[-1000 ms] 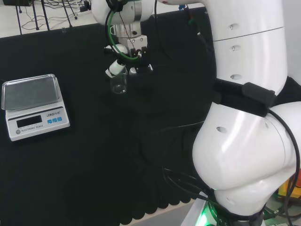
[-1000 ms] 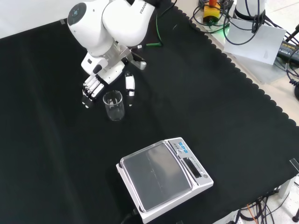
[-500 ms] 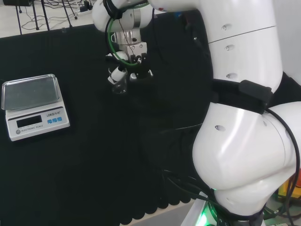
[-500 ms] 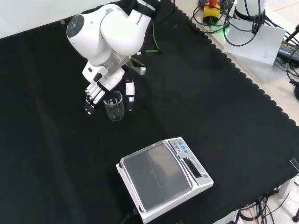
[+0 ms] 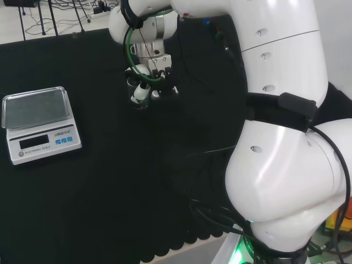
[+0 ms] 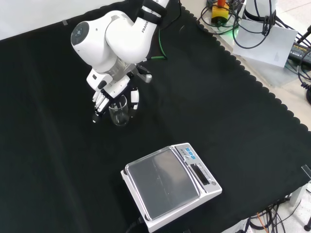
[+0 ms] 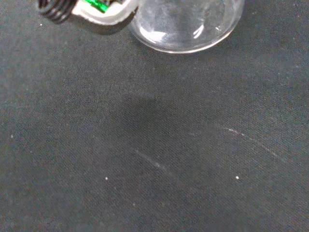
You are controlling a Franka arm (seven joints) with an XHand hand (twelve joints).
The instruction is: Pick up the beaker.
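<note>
A small clear glass beaker point(image 6: 119, 111) stands upright on the black cloth. The black and white hand point(image 6: 108, 93) is lowered over it from behind. Its fingers point(image 6: 99, 103) lie just left of the beaker's rim in the front view, and the thumb point(image 6: 134, 99) sits just right of it, so the beaker stands between them. The fingers and thumb are partly bent, starting to curl round the glass. In the head view the hand point(image 5: 144, 88) covers most of the beaker point(image 5: 139, 101). The wrist view has the beaker's round base point(image 7: 186, 26) close by, resting on the cloth beside a part of the hand point(image 7: 91, 12).
A white scale with a steel pan point(image 6: 170, 187) stands on the cloth nearer the front view's camera; in the head view the scale point(image 5: 38, 124) is at the left. The arm's big white links point(image 5: 286, 137) stand at the head view's right.
The hand has come down and moved toward the beaker, so fingers and thumb now flank it. The beaker has stayed in place on the cloth.
</note>
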